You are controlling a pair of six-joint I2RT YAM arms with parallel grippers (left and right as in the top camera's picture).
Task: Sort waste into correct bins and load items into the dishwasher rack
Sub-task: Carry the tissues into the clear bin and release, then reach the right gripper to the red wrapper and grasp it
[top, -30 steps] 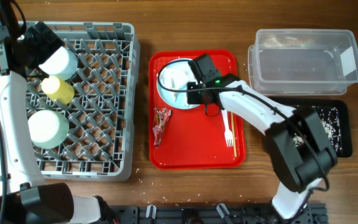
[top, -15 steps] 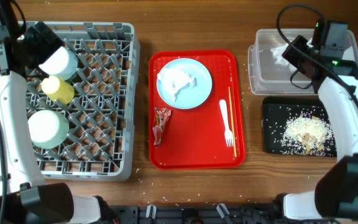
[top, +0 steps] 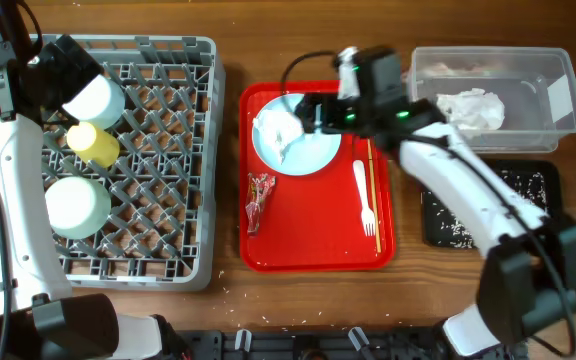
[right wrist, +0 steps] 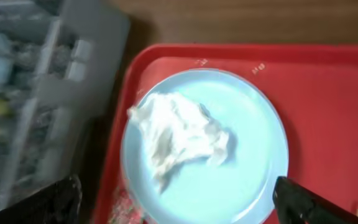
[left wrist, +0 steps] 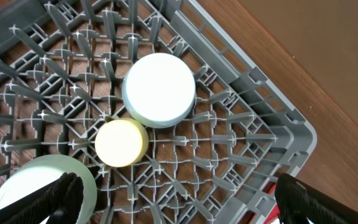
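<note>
From above, the right gripper (top: 310, 112) hangs over the pale blue plate (top: 313, 150) at the far end of the red tray (top: 308, 250). Its jaws are wide apart. A crumpled white napkin (top: 276, 125) lies on the left part of the plate, just beside the gripper's tip. A second napkin (top: 471, 108) lies in the clear tub (top: 548, 75) on the right. The black tray (top: 433, 215) below the tub has rice bits (top: 530, 185) in it.

On the red tray, the red-and-white wrapper (top: 259, 200) lies to the left. The white fork (top: 365, 200) and the chopstick (top: 372, 185) lie side by side to the right. All three are long and run from the far side to the near side. The fork's prongs point to the near edge. The big grey rack (top: 168, 220) is on the left.

In the left wrist view, the left gripper (left wrist: 178, 183) hangs above the rack, jaws wide apart. Under it the mint bowl (left wrist: 159, 89) sits upside down, with the yellow cup (left wrist: 122, 143) just beside it. Another mint-green dish (left wrist: 36, 186) is near the left finger.

The right wrist view is blurry. The plate sits between the two fingers (right wrist: 48, 202). The napkin is on its left half, white, wrinkly and lumpy, with no clear long side.
</note>
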